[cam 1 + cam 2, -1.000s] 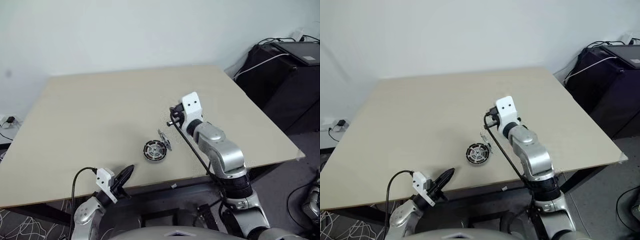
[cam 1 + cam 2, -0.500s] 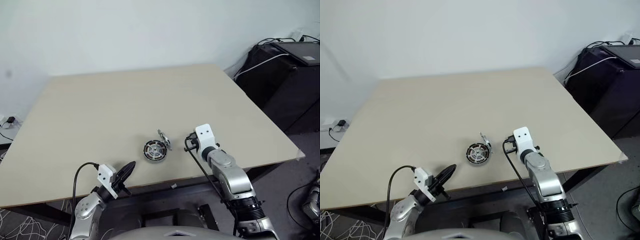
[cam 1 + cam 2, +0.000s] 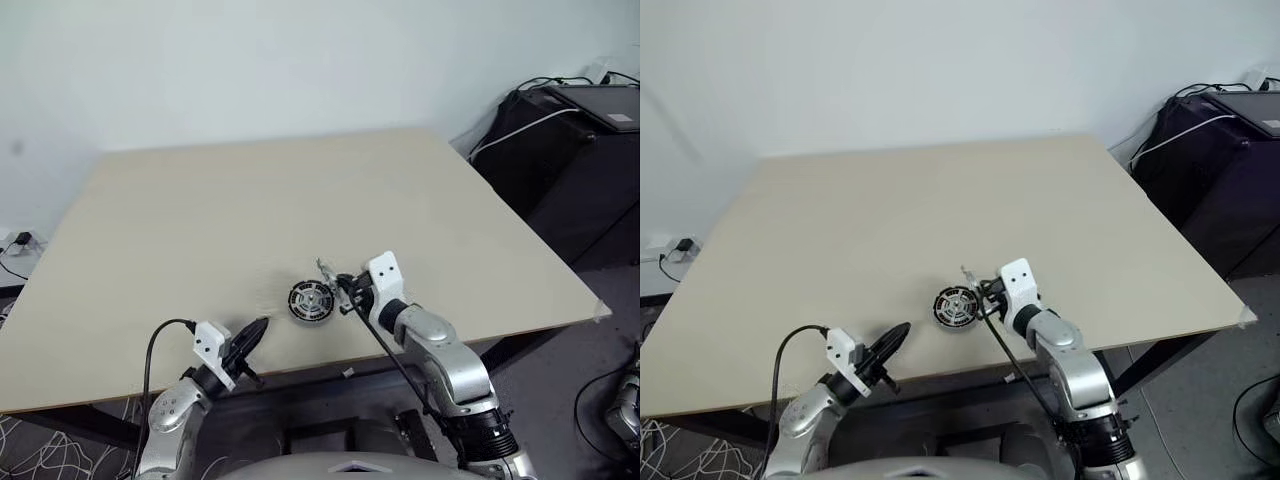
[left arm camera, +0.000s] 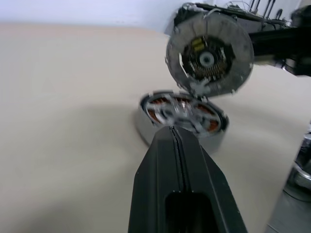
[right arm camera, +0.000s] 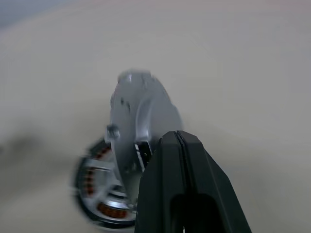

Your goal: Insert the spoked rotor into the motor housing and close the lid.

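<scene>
The motor housing (image 3: 309, 301) lies flat near the table's front edge, its coppery windings showing in the left wrist view (image 4: 182, 116). Silver spokes lie across its centre and look like the spoked rotor (image 4: 181, 110) seated inside. The lid (image 3: 328, 275) stands upright at the housing's far right rim, its inner face turned to the left gripper (image 4: 209, 54). My right gripper (image 3: 345, 290) is shut, with its tip right behind the lid (image 5: 141, 114); I cannot tell if they touch. My left gripper (image 3: 259, 328) is shut and empty, short of the housing on its near left.
The beige table (image 3: 200, 200) is bare around the parts, and its front edge runs just below both grippers. A black cabinet with cables (image 3: 570, 150) stands past the table's right side. Black cables hang from both wrists.
My right gripper came down from above the table and back toward the robot, then swung left, ending close behind the upright lid. The left gripper barely moved. Housing and lid stayed put.
</scene>
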Motion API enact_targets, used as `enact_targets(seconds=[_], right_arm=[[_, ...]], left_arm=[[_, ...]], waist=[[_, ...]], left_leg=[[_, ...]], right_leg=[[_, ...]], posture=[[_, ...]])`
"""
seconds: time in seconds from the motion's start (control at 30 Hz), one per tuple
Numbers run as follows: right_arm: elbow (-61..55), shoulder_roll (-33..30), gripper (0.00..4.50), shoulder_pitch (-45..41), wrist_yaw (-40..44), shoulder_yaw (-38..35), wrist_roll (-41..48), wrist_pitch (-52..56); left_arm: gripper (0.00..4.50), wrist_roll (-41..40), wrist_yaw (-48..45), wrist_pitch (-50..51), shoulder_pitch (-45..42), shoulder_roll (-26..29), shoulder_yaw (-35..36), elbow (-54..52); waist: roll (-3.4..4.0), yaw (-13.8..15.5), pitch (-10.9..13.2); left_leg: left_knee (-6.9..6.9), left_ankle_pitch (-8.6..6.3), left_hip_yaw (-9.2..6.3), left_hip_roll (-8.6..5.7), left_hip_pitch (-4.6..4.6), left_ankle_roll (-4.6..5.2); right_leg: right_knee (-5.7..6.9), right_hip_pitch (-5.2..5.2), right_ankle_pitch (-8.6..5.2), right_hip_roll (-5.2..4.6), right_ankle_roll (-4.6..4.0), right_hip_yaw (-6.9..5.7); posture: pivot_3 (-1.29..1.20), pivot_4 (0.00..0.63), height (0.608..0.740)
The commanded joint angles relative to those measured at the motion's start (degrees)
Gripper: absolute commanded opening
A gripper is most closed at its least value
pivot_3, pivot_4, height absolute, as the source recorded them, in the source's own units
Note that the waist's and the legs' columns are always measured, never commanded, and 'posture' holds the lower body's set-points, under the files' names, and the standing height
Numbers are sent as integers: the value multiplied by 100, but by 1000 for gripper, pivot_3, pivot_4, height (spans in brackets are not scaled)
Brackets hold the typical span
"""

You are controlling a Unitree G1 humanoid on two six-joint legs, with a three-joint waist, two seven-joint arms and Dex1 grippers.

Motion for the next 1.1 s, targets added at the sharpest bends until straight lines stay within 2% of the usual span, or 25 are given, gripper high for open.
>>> enact_targets(seconds=[0.03, 0.33, 0.7, 1.1], right_arm=[[-174, -19, 23, -97, 125, 8, 122, -94], [107, -30, 23, -187, 19, -15, -3, -138], [233, 98, 23, -168, 115, 68, 107, -118], [1261, 404, 23, -392, 246, 412, -71, -299]], left_arm=[[0, 107, 183, 15, -151, -28, -25, -87], [0, 445, 809, -16, -734, -241, 54, 721], [0, 420, 870, 76, -482, -319, -74, 418], [0, 402, 946, 242, -491, -285, -154, 249]], waist=[[-2, 2, 1], [-9, 39, 2], [-11, 65, 4], [-11, 65, 3]], left_leg=[[0, 0, 0, 0, 0, 0], [1, 1, 0, -1, 2, -2], [0, 0, 0, -1, 1, -1], [1, 0, 0, -1, 4, -1]], right_leg=[[0, 0, 0, 0, 0, 0], [1, 0, 3, 2, 3, 0], [1, -1, 2, 0, 3, 0], [2, 0, 2, 1, 2, -1]], posture=[[0, 0, 740], [0, 0, 740], [0, 0, 740], [0, 0, 740]])
